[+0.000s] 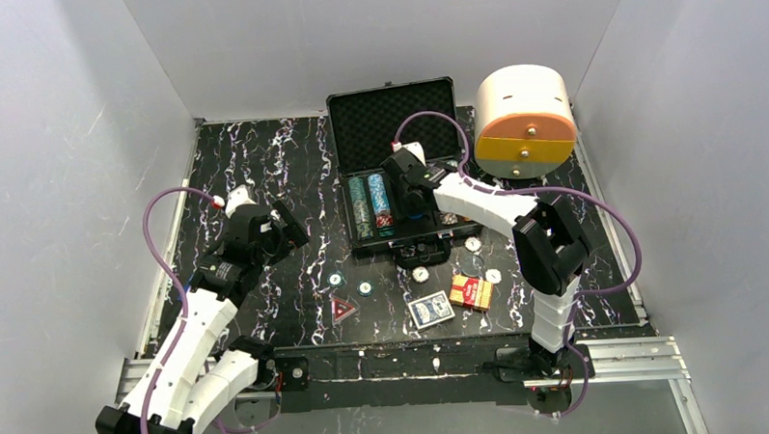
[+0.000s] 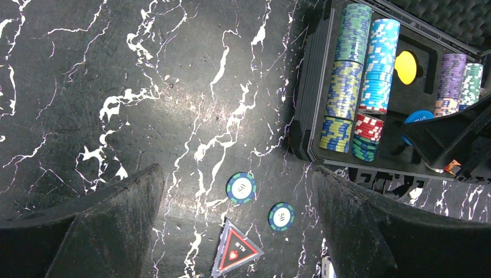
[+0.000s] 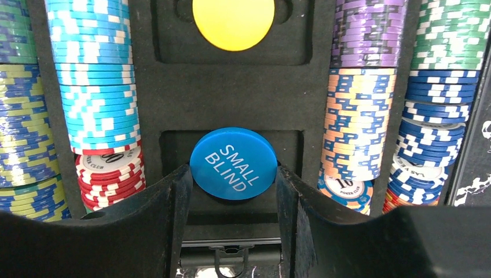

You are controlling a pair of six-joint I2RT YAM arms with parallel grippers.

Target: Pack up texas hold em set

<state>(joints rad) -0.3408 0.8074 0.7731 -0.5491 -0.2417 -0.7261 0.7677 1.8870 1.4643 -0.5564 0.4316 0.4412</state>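
The black foam-lined briefcase (image 1: 393, 111) lies open at the table's back, with rows of chips (image 3: 98, 87) in its slots. My right gripper (image 1: 414, 201) is inside it; in the right wrist view its fingertips (image 3: 180, 179) touch both edges of a blue "SMALL BLIND" button (image 3: 233, 163) over a foam pocket. A yellow button (image 3: 233, 20) sits in the pocket behind. My left gripper (image 2: 237, 171) is open and empty above two loose chips (image 2: 241, 187) (image 2: 281, 216) and the red triangle (image 2: 234, 250). A blue deck (image 1: 430, 310) and a red deck (image 1: 471, 293) lie near the front.
A white-and-orange cylindrical box (image 1: 525, 120) stands at the back right beside the case lid. Several small round buttons (image 1: 420, 274) (image 1: 494, 275) lie on the black marble table in front of the case. White walls enclose the table on three sides.
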